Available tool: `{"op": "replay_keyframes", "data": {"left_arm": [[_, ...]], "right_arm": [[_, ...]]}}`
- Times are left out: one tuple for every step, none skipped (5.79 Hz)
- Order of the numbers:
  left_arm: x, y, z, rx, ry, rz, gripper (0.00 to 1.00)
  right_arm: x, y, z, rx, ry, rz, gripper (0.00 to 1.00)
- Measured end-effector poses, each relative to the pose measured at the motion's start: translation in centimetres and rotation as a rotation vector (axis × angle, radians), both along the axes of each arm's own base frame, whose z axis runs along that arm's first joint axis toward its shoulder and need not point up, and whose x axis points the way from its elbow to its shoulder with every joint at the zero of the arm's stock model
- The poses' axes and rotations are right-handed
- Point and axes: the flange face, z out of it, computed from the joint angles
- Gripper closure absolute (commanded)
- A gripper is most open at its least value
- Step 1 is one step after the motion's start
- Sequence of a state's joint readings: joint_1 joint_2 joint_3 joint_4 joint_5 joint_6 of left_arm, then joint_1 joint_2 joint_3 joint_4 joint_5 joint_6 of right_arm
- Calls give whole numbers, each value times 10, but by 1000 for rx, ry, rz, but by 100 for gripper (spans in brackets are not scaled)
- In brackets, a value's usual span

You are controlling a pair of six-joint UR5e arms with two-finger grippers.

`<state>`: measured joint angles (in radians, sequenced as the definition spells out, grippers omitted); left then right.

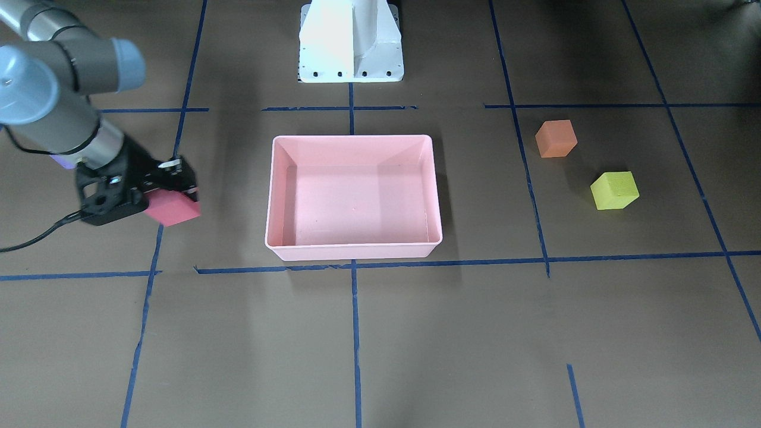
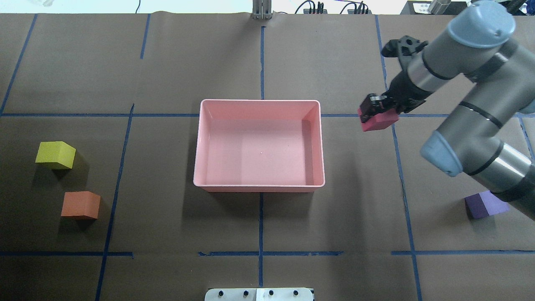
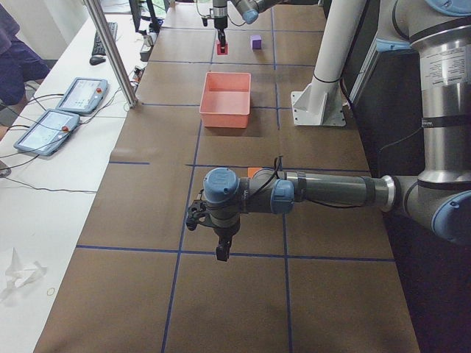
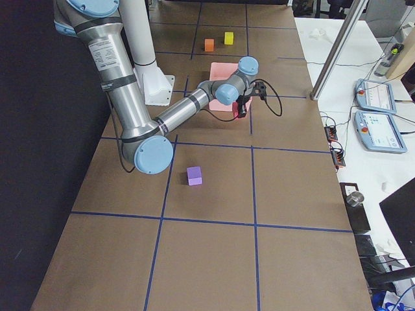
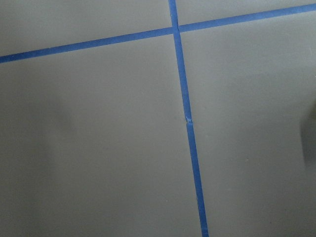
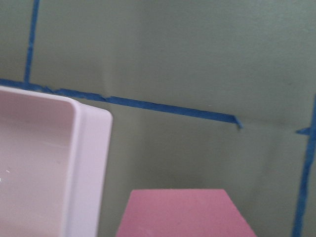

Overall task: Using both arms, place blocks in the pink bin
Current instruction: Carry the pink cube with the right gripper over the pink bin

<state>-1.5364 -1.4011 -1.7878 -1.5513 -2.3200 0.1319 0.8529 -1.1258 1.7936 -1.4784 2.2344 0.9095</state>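
The pink bin (image 2: 259,187) stands empty at the table's middle. My right gripper (image 2: 376,110) is shut on the red block (image 2: 378,120) and holds it above the table, just outside the bin's right wall; the front-facing view shows the red block (image 1: 173,209) beside the bin (image 1: 354,252). The purple block (image 2: 485,205) lies under my right arm. The orange block (image 2: 80,205) and the yellow-green block (image 2: 55,154) lie on the left. My left gripper (image 3: 221,252) shows only in the exterior left view, hanging over bare table near the orange block; I cannot tell whether it is open or shut.
The white pedestal base (image 1: 351,41) stands behind the bin. Blue tape lines cross the brown table. Two tablets (image 3: 81,94) and a metal pole (image 3: 110,51) stand past the table's far edge.
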Motion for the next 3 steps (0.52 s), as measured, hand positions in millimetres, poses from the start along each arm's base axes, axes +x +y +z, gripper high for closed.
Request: {"op": "replay_keyframes", "data": {"left_arm": [[3,-10,-13,47,13,2,0],[6,-20,-24,114,29,5,0],[11,-30,-35,176,53,16,0]], "right_arm": [[-50,20,-59,-82,37,85,60],[-100,50,-104,-114,85,154,7],[-137,76,-130,-127,107,198,0]]}}
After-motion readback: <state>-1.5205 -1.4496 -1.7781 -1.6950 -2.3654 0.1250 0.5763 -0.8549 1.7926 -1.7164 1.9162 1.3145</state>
